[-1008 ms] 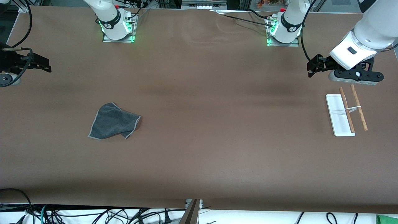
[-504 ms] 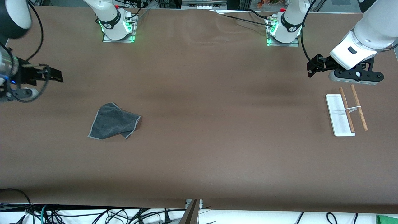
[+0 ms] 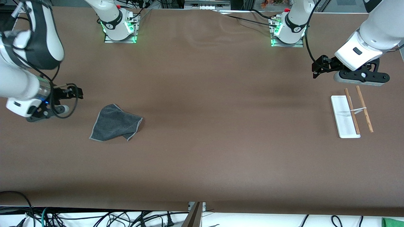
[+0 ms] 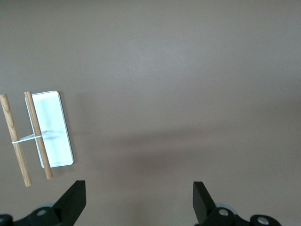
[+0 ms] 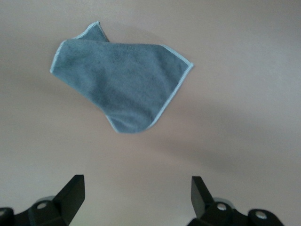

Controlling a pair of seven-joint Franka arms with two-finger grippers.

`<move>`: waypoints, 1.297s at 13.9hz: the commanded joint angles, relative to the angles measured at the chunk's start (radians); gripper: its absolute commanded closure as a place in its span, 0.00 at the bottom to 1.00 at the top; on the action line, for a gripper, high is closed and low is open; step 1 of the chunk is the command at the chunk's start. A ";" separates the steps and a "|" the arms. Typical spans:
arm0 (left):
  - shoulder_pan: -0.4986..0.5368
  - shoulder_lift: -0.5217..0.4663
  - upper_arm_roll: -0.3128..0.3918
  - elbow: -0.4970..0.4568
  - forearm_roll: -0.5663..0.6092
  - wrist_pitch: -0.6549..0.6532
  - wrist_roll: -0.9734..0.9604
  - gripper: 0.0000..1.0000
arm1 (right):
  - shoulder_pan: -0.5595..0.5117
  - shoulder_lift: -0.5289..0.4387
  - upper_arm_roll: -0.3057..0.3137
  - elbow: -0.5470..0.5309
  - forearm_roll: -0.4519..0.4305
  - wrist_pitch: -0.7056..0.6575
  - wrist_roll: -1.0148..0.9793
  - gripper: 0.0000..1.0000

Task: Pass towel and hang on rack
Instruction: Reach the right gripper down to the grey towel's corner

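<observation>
Two grippers, both with jaws spread and empty. I see the right gripper (image 3: 77, 93) over the bench (image 3: 202, 151) at the towel's (image 3: 115, 123) ten o'clock; the left gripper (image 3: 315, 67) waits at eleven o'clock of the rack (image 3: 351, 115).

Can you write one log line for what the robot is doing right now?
right gripper: open, near towel | left gripper: open, waiting near rack | towel: on table
</observation>
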 commanded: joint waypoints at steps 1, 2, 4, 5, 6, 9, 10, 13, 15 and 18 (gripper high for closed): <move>0.004 0.002 -0.009 0.022 0.029 -0.021 0.006 0.00 | -0.007 0.061 -0.001 -0.071 -0.007 0.153 -0.083 0.00; 0.004 0.002 -0.009 0.022 0.029 -0.021 0.006 0.00 | -0.008 0.082 -0.002 -0.090 -0.007 0.206 -0.107 0.00; 0.005 0.004 -0.007 0.022 0.029 -0.021 0.006 0.00 | -0.013 0.148 -0.005 -0.101 -0.007 0.304 -0.176 0.00; 0.004 0.004 -0.007 0.022 0.029 -0.019 0.006 0.00 | -0.014 0.182 -0.017 -0.101 -0.005 0.354 -0.215 0.00; 0.004 0.010 -0.007 0.022 0.029 -0.013 0.006 0.00 | -0.014 0.209 -0.027 -0.101 -0.001 0.397 -0.250 0.00; 0.004 0.013 -0.009 0.022 0.029 -0.018 0.006 0.00 | -0.017 0.278 -0.037 -0.099 0.002 0.532 -0.342 0.00; 0.004 0.015 -0.009 0.020 0.029 -0.019 0.006 0.00 | -0.019 0.297 -0.042 -0.099 0.007 0.562 -0.359 0.00; 0.004 0.018 -0.009 0.020 0.027 -0.021 0.004 0.00 | -0.019 0.325 -0.040 -0.093 0.008 0.619 -0.380 0.00; 0.004 0.018 -0.009 0.020 0.025 -0.021 0.006 0.00 | -0.026 0.342 -0.042 -0.090 0.010 0.673 -0.426 0.00; 0.004 0.018 -0.009 0.020 0.025 -0.025 0.004 0.00 | -0.046 0.360 -0.040 -0.090 0.016 0.695 -0.475 0.00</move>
